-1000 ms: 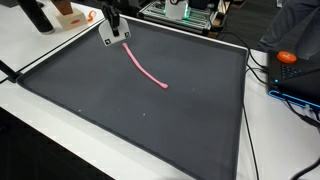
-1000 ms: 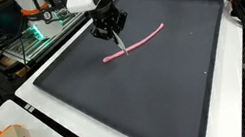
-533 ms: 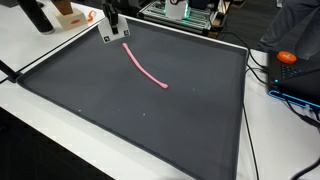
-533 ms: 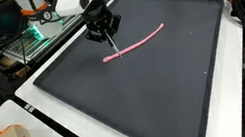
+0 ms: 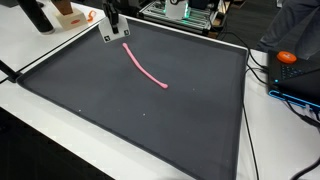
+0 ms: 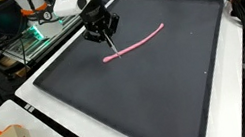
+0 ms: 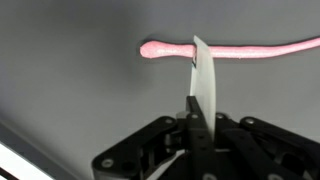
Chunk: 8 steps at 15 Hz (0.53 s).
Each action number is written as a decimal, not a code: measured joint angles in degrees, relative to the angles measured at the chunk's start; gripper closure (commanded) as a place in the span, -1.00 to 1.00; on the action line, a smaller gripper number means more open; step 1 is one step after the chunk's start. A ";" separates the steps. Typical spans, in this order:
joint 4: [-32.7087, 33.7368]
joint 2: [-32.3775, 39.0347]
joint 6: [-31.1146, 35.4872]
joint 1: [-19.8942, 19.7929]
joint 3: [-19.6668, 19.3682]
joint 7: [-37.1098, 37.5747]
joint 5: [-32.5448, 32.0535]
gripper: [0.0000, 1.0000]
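Wrist view shows a broad, thin white flat plate [image 7: 203, 85] clamped between the closed fingers of the black gripper [image 7: 195, 118]. The plate's tip meets a long pink rubbery cord [image 7: 240, 50] near its rounded end; whether they touch, I cannot tell. The cord lies on a dark grey mat [image 5: 150, 125], near one corner.

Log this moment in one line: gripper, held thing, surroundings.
gripper: shut on broad white flat plate | plate tip: at rounded end of thin pink cord, contact unclear | cord: curved on dark grey mat
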 measured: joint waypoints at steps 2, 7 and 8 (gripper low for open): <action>0.00 -0.02 0.00 0.17 0.15 0.00 0.00 0.98; 0.05 -0.03 0.00 1.17 1.31 0.00 -0.01 0.98; 0.07 -0.03 0.00 1.47 1.69 0.00 -0.01 0.98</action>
